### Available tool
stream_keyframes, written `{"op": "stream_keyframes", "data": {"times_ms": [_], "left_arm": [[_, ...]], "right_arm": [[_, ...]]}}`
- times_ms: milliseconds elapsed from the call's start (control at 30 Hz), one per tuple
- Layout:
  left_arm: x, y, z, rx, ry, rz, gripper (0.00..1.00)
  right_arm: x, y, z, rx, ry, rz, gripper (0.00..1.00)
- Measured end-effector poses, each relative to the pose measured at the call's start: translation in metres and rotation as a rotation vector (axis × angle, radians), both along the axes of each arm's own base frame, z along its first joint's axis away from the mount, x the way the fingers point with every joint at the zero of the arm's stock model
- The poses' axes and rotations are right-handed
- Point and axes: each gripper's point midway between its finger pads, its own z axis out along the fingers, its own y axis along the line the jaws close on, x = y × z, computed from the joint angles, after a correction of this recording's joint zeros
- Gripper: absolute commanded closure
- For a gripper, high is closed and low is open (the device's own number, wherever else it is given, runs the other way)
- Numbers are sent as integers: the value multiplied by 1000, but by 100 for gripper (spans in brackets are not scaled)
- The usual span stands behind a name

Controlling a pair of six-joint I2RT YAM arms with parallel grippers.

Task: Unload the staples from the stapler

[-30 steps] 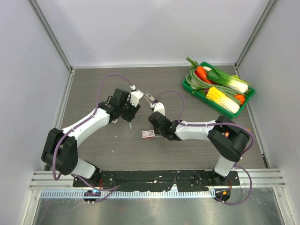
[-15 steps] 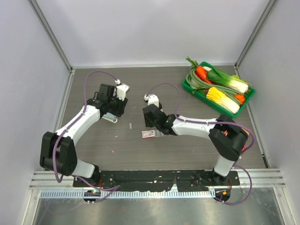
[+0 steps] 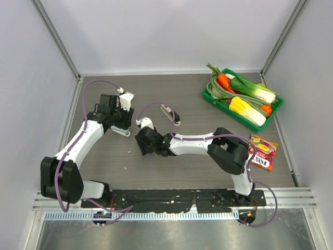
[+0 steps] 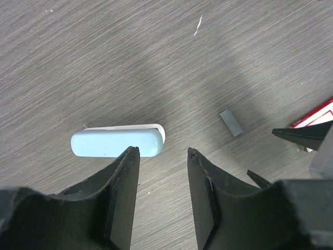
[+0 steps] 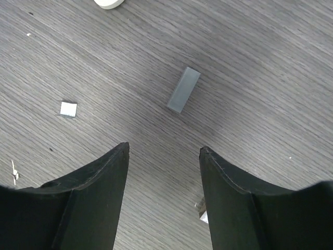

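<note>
The pale blue-grey stapler [image 4: 115,143] with a white underside lies flat on the table, and also shows in the top view [image 3: 123,132]. My left gripper [image 4: 163,151] is open and empty, its left fingertip at the stapler's near edge; in the top view the left gripper [image 3: 120,124] hovers just behind the stapler. A short grey strip of staples [image 5: 183,89] lies loose on the table ahead of my right gripper [image 5: 164,148], which is open and empty. The strip also shows in the left wrist view [image 4: 230,123]. In the top view the right gripper [image 3: 142,141] sits right of the stapler.
A small red-and-white box [image 4: 317,114] lies at the right edge of the left wrist view. A small dark-and-white piece [image 3: 170,113] lies behind the right arm. A green tray [image 3: 271,116] of vegetables stands back right. A colourful snack packet [image 3: 263,152] lies right. A tiny white square [image 5: 68,108] is nearby.
Both arms have swung left. The right gripper crossed over the red-and-white box toward the staple strip. The left gripper drew back left beside the stapler. The snack packet is uncovered.
</note>
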Motion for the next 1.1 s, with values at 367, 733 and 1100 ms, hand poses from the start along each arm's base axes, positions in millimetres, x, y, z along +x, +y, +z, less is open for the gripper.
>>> {"op": "stream_keyframes", "data": {"times_ms": [367, 733, 1100], "left_arm": [[-8, 5, -1, 9, -8, -5, 54], [-14, 15, 0, 21, -10, 4, 54], [-16, 15, -1, 17, -6, -7, 54]], "right_arm": [[11, 12, -11, -28, -6, -6, 39], [22, 18, -18, -62, -40, -7, 66], [28, 13, -19, -82, -62, -13, 86]]}}
